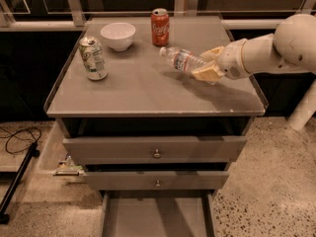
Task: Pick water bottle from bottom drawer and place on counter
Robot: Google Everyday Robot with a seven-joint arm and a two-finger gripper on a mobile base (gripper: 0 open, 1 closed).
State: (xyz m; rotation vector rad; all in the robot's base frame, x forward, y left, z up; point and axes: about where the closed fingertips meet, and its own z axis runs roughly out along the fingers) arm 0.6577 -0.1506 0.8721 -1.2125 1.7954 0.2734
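Note:
The water bottle [180, 59], clear with a reddish-white label band, lies tilted over the counter [143, 90], cap end pointing back left toward the red can. My gripper [205, 64] comes in from the right on a white arm and is shut on the bottle's base end, holding it low over the counter's right half. Whether the bottle touches the surface I cannot tell. The bottom drawer [155, 216] is pulled open at the bottom of the cabinet, with its flat grey floor bare.
A red soda can [160, 27] and a white bowl [118, 35] stand at the counter's back. A green-white can [93, 58] stands at the left. Two upper drawers with round knobs [157, 153] are slightly open. Cables [19, 137] lie on the floor at left.

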